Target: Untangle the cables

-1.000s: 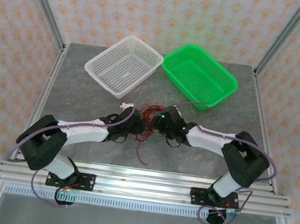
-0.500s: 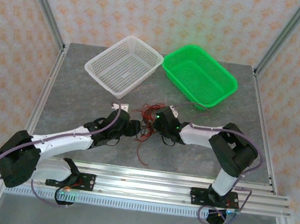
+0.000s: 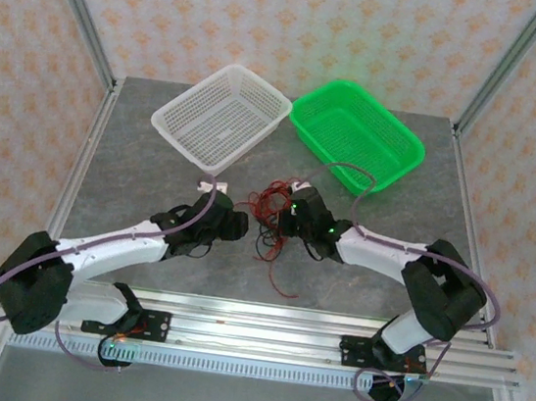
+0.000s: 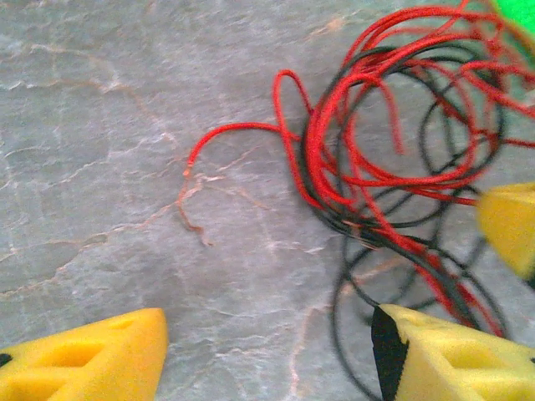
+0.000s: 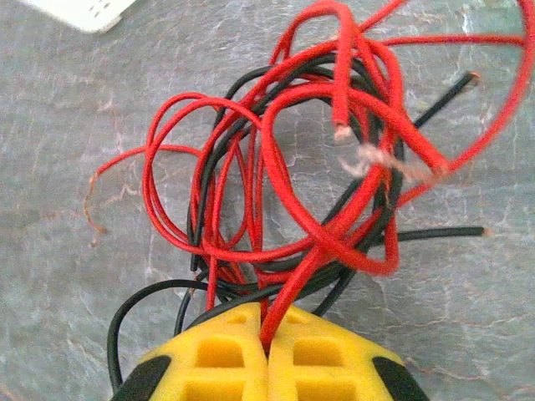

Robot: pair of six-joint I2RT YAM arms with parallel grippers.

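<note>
At the right hand (image 5: pixel 267 349), clamped on the cables (image 5: pixel 318 167), we lose the pinched strands; their tangle loops every way, left hand (image 4: pixel 267 347) apart.

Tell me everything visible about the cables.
The cables are thin red and black wires, glossy like plastic insulation, snarled into one loose tangle of overlapping loops. Several cut ends stick out, one of them frayed. The tangle lies on the grey marbled table. The right gripper is shut on red strands at its edge; the left gripper is open beside it.
</note>
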